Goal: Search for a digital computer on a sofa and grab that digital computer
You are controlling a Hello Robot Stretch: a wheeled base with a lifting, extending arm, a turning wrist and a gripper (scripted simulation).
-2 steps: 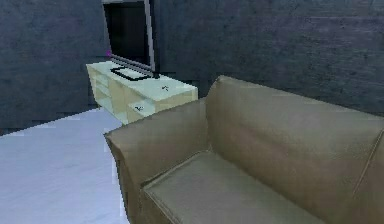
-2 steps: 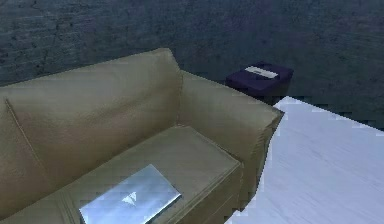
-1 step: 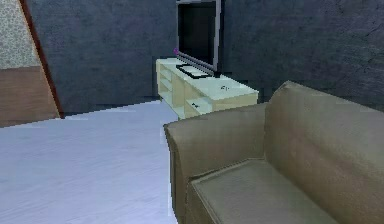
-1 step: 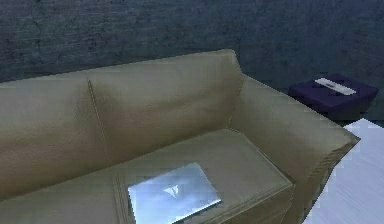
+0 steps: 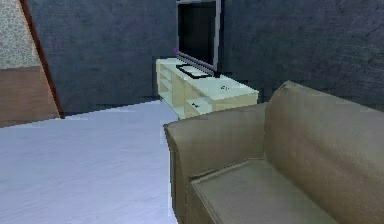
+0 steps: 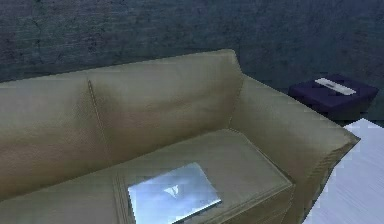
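Silver laptop [image 6: 174,193] flat on sofa [image 6: 150,110] seat cushion, nr front edge

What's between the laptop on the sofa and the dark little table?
Between the laptop and the dark table lies the sofa's arm, in the arm side view.

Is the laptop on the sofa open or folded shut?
Folded shut, it seems: the laptop lies as one flat silvery slab on the seat of the sofa, with no screen standing up from it.
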